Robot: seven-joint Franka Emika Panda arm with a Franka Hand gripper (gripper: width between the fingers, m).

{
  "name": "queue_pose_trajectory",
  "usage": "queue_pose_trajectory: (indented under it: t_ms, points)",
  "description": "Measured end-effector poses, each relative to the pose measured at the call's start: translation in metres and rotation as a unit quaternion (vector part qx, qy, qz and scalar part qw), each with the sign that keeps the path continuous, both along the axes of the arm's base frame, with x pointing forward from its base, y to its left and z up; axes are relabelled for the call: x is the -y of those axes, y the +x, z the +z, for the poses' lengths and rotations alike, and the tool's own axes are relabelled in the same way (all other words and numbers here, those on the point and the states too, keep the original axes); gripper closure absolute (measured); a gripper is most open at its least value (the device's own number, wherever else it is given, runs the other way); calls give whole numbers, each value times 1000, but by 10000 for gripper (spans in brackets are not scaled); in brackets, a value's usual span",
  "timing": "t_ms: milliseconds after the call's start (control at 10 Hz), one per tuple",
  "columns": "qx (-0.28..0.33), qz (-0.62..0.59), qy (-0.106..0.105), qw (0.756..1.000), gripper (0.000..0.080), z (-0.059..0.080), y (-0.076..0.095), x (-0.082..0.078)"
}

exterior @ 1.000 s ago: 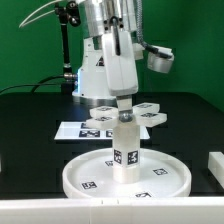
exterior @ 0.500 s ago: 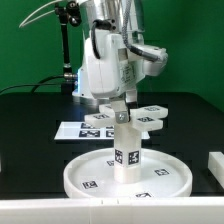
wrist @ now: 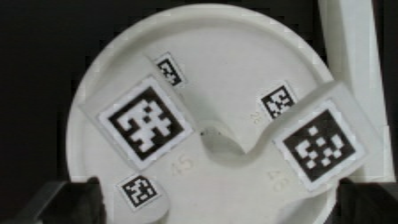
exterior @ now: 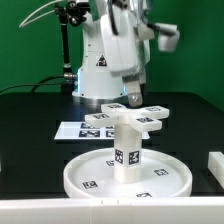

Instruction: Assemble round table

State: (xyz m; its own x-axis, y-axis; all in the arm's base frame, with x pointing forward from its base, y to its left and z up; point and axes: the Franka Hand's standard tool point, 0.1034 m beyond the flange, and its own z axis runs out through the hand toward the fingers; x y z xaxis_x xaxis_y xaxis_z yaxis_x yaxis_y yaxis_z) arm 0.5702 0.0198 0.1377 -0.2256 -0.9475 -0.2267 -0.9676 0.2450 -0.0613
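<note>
We take this for a robotics lab bench: a white industrial robot arm (exterior: 108,60) stands on a matte black tabletop (exterior: 28,125), before a plain green backdrop (exterior: 200,75), beside a flat white marker board (exterior: 82,130) printed with square tags.

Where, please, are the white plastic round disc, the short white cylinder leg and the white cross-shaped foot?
White plastic round disc (exterior: 69,178): exterior view, outer rim.
Short white cylinder leg (exterior: 127,148): exterior view, upright side.
White cross-shaped foot (exterior: 150,110): exterior view, a tagged arm.
</note>
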Motion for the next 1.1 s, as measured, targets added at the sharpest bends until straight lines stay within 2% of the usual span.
queue_pose_trajectory:
  t_ms: [300,400,600,900,1100]
  points:
    - [1,22,-3,1000,151,-4,-1,0]
    - [6,70,-10,997,151,-4,-2,0]
    - [29,217,-27,975,151,-2,-1,-4]
    - [41,298,-38,953,151,-2,-2,-8]
    - [56,369,-44,927,151,-2,-2,-7]
